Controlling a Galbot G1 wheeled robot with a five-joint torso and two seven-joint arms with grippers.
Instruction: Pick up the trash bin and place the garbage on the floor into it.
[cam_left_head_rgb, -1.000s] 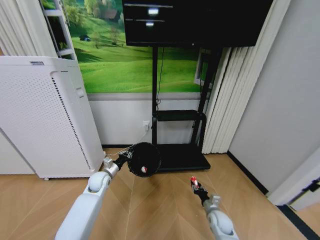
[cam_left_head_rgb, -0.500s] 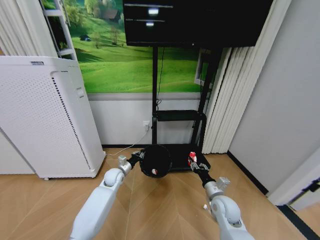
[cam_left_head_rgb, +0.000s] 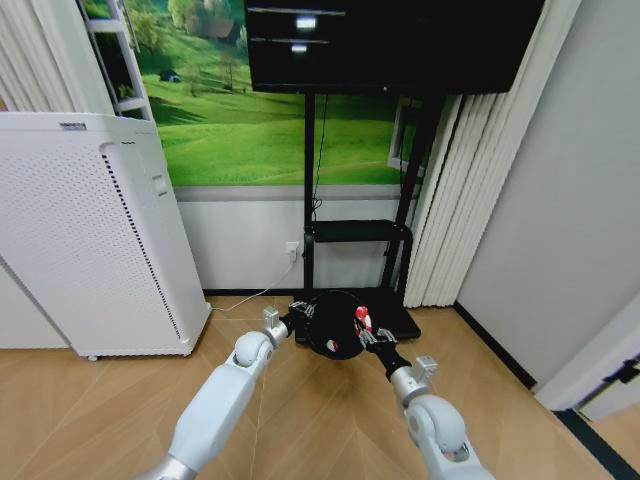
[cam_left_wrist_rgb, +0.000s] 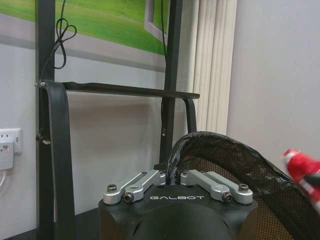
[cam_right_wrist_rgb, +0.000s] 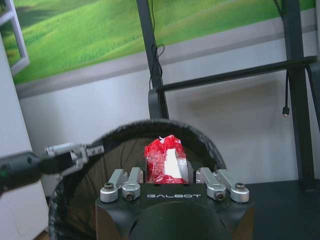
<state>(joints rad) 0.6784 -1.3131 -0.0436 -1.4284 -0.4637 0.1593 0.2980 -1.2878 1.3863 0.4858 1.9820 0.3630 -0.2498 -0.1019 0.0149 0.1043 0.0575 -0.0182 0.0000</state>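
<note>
Left gripper (cam_left_head_rgb: 298, 316) clamped rim of small black round wire-mesh trash bin (cam_left_head_rgb: 334, 322), tilting mouth toward right gripper (cam_left_head_rgb: 364, 328), which pinched red-and-white wrapper (cam_right_wrist_rgb: 165, 163) at opening, ready for drop.

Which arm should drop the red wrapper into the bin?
The right one, probably. Its claw is shut on the red wrapper and sits at the mouth of the bin. The left claw is busy clamping the bin's rim, holding it up off the floor.
</note>
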